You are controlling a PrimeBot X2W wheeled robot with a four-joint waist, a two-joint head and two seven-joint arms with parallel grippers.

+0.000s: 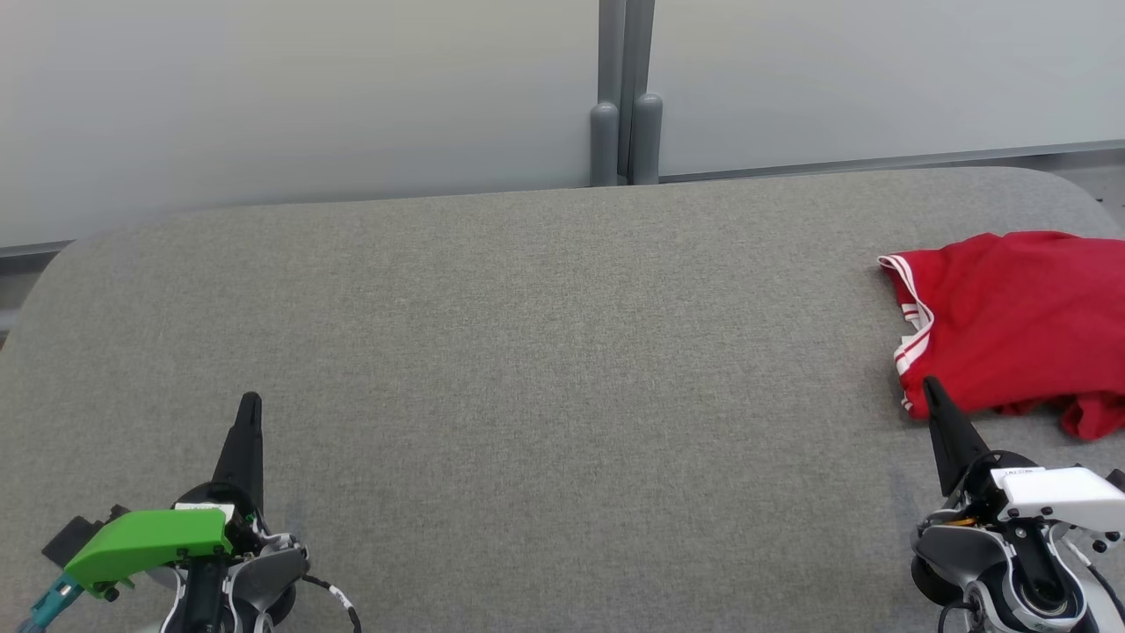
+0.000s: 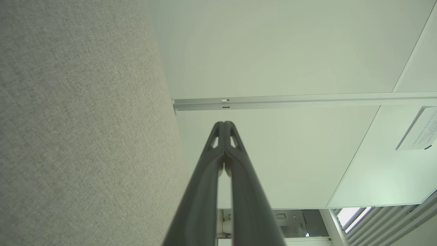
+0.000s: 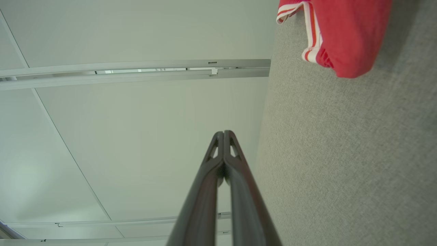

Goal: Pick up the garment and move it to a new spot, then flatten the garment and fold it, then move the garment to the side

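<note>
The red garment (image 1: pixel 1019 325) lies at the right edge of the frame in the head view, on the grey fabric-covered counter (image 1: pixel 545 352), and runs out of the picture to the right. That placement fits two stages alike: a bundle waiting to be lifted to a working spot, or a folded piece already set to the side. The pictures do not settle which, so the step in hand cannot be named.

Either way, what matters is care near the cloth. The right gripper (image 1: pixel 930 387), at the lower right, has its tip near the garment's lower left corner. Any travel there should clear the fabric rather than drag it. Both grippers have their fingers pressed together and hold nothing. The left gripper (image 1: pixel 250 406) sits at the lower left, well apart from the cloth.

The garment is bright red, with white stripes along the edge on its left side. It is doubled over into a rough, squarish heap, fairly smooth on top, with a rumpled bit loose at its lower right. In the right wrist view it shows at the upper right, its striped edge curling.
</note>
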